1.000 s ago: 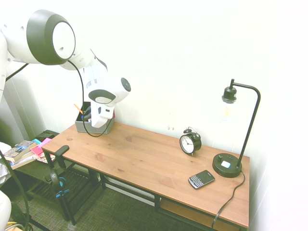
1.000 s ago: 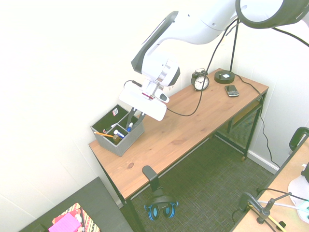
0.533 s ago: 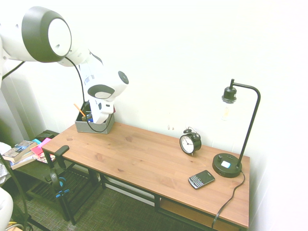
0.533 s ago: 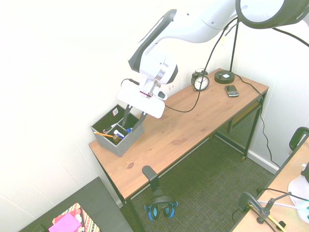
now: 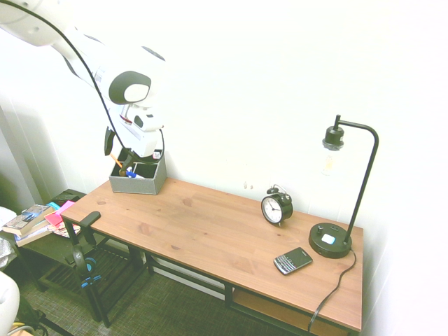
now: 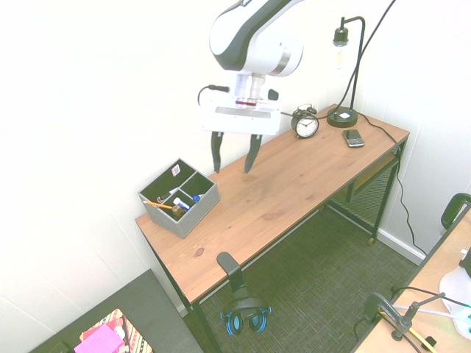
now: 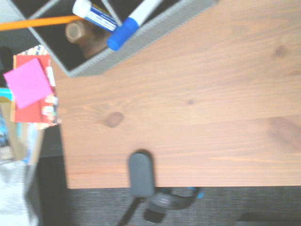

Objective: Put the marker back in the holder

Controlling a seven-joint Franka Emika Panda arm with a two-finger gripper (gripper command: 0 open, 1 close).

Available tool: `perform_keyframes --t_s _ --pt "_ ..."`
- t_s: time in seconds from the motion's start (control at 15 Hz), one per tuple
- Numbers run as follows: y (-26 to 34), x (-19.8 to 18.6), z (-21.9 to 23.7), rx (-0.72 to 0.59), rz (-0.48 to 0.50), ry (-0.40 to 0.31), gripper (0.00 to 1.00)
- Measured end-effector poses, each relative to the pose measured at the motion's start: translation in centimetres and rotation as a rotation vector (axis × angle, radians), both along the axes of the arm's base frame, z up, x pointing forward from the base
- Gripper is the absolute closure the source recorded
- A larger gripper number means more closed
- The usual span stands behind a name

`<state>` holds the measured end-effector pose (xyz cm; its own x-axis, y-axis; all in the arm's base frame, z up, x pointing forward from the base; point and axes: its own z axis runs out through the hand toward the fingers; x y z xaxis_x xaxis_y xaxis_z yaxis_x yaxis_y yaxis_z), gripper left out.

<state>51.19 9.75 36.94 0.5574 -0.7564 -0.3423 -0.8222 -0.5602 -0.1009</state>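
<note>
Hanging above desk (image 6: 274, 198), pincer (image 6: 235, 170) wide, nothing between tips. Marker (image 7: 136, 23) in holder (image 6: 193, 218), blue cap up near rim. Risk: low return swing could clip cap, tip marker out; careless sideways sweep could knock alarm clock (image 6: 305, 123).

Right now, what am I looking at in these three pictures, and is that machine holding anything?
The machine is a white robot arm. Two pictures come from cameras standing in the room on opposite sides of it; the third is from a camera on its wrist, looking down closely.

On the wooden desk sit a grey desk organizer, an alarm clock, a keyboard phone and a black desk lamp. The organizer holds an orange pencil and a blue-capped marker, among other things.

The end effector, the grasping part, hangs beyond the organizer with its two fingers apart, holding nothing.
</note>
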Motion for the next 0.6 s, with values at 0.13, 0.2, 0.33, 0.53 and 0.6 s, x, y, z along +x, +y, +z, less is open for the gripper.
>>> perform_keyframes --t_s 0.13,0.2,0.33,0.53,0.6 --pt "-2.0 -1.5 0.8 -0.083 0.094 -0.043 0.00" --pt "-2.7 -1.9 1.0 -0.115 0.141 -0.061 0.00" --pt "-3.6 -2.3 0.9 -0.181 0.237 -0.097 0.00" --pt "-4.6 -2.4 0.8 -0.300 0.344 -0.167 0.00" --pt "-4.8 -2.5 0.8 -0.321 0.343 -0.177 0.00"
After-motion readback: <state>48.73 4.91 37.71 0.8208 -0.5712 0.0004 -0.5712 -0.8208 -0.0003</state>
